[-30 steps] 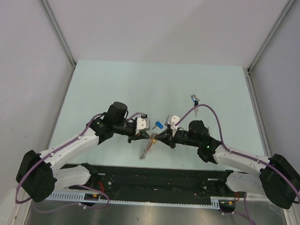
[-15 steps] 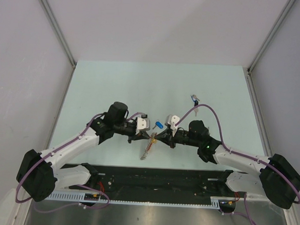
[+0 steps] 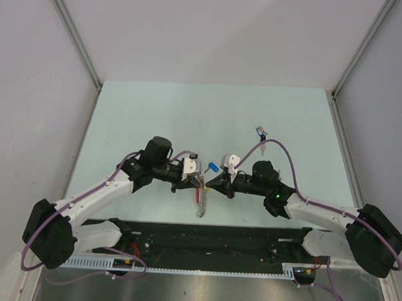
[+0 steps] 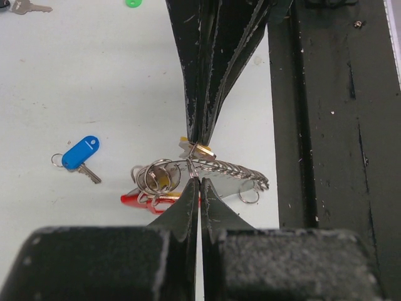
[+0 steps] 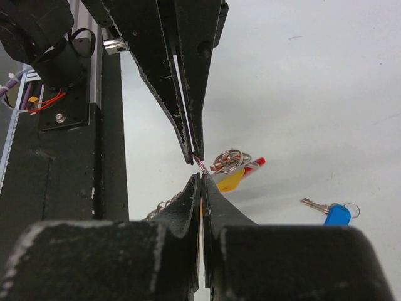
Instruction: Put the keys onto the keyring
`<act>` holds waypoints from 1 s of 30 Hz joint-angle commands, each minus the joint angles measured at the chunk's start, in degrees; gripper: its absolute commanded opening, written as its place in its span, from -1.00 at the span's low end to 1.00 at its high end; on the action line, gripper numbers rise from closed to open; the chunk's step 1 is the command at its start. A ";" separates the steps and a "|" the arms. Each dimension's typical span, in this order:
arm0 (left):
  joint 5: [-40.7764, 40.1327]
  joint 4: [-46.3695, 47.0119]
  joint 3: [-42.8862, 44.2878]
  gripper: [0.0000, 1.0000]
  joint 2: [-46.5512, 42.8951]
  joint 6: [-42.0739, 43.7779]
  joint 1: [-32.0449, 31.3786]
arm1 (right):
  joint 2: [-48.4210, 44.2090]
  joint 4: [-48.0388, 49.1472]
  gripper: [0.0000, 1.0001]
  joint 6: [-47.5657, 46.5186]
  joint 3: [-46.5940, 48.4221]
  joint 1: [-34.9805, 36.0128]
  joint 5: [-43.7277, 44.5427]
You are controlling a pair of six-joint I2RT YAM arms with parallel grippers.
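The keyring (image 3: 200,202) is a silver chain with several rings, a red band (image 4: 143,200) and a yellow-headed key (image 4: 164,182) bunched on it. My left gripper (image 3: 195,183) and right gripper (image 3: 207,183) meet tip to tip at mid table, both shut on a thin wire ring at the chain's top (image 4: 198,152). In the left wrist view my left gripper (image 4: 200,179) faces the right gripper's fingers (image 4: 207,94). In the right wrist view my right gripper (image 5: 200,176) faces the left fingers (image 5: 188,75). A blue-headed key (image 3: 213,168) lies loose just beyond them.
A dark blue key (image 3: 260,133) lies farther back on the right. A green key head (image 4: 133,2) and a silver key (image 4: 25,7) show at the top of the left wrist view. The black rail (image 3: 210,237) runs along the near edge, close below the chain.
The chain pointed toward the lower left before; now it points straight toward the near edge. Both grippers have stayed together and shut.
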 commanded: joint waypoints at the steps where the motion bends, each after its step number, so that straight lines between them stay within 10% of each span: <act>1: 4.78 0.22 2.65 -0.99 -0.08 2.31 -0.31 | 0.98 1.91 -1.00 -1.58 1.93 0.31 -2.32; 30: 6.89 -6.63 7.04 -0.99 1.93 5.83 -0.22 | 1.86 -4.33 -1.00 -2.99 6.85 -1.18 -12.25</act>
